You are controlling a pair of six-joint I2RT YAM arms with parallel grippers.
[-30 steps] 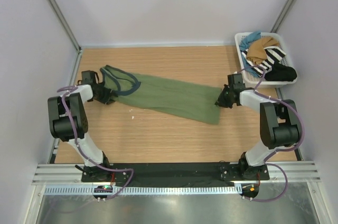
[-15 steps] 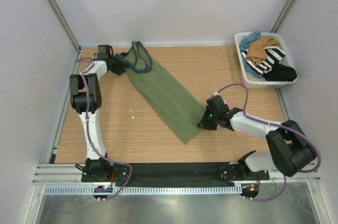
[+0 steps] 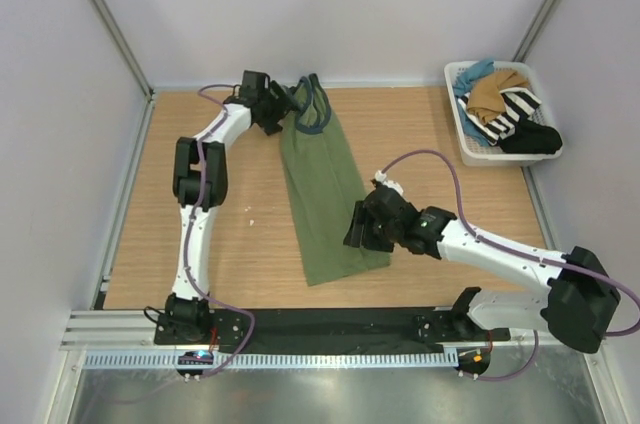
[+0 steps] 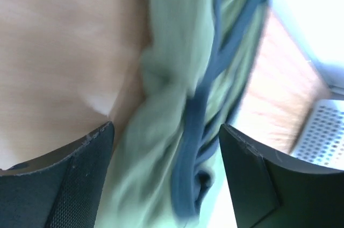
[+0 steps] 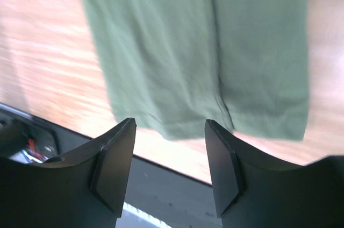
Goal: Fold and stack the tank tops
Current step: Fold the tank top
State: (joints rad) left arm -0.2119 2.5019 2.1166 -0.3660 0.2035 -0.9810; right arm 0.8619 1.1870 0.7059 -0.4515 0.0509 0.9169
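Pale walls enclose a light wooden table (image 3: 440,154), and along it, from the far edge towards the near one, lies the olive green tank top with dark blue-grey trim (image 3: 325,184) as a long narrow strip.

We judge the task to be at an early stage. This top is laid out but not yet folded crosswise. The plain tan-brown tank top (image 3: 492,94) sits in the white perforated plastic basket (image 3: 456,104) at the far right corner, heaped with a black-and-white striped garment (image 3: 512,109) and a black garment (image 3: 535,136). Nothing is stacked.

The left gripper (image 4: 166,128) is at the neck end, its jaws wide apart with the crumpled straps lying loose between them. The right gripper (image 5: 171,123) hangs over the hem, jaws likewise apart and pinching nothing.

Only the overhead view gives us the basket's contents and the garment's whole length. The left wrist view, though blurred, shows how bunched the trim is. The right wrist view shows a lengthwise line down the cloth, perhaps a fold edge, and the hem close to the table's near edge.
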